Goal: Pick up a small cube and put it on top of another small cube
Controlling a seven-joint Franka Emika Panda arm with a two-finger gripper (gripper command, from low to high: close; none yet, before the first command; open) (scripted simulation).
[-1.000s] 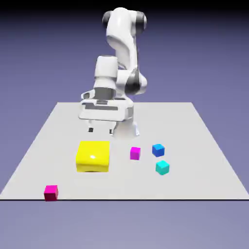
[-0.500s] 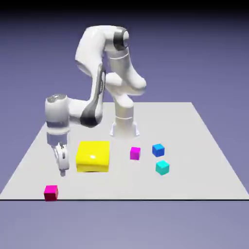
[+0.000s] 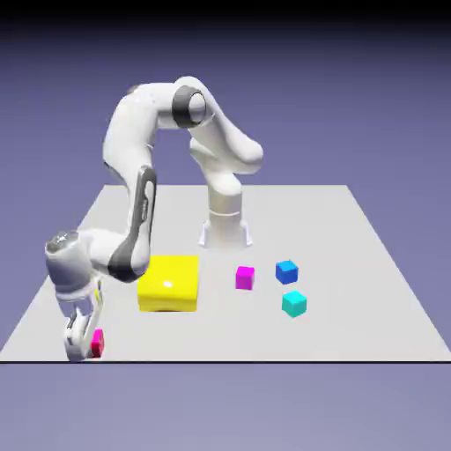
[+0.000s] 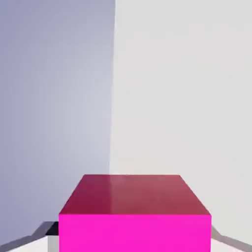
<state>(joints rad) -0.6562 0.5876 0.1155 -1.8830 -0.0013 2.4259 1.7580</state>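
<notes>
Robot gripper (image 3: 85, 352) closed on the crimson cube (image 3: 98, 343), at the table's near edge, beyond the yellow block (image 3: 169, 284) toward the exterior view's left. Grasping looks done; lifting and stacking remain. The blue cube (image 3: 286, 272) sits right of the block, bare-topped.

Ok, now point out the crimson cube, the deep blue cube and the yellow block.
Crimson cube (image 4: 135, 234): hand view, its bright pink face.
Deep blue cube (image 3: 287, 272): exterior view, middle of its visible surface.
Yellow block (image 3: 169, 289): exterior view, its side.
</notes>
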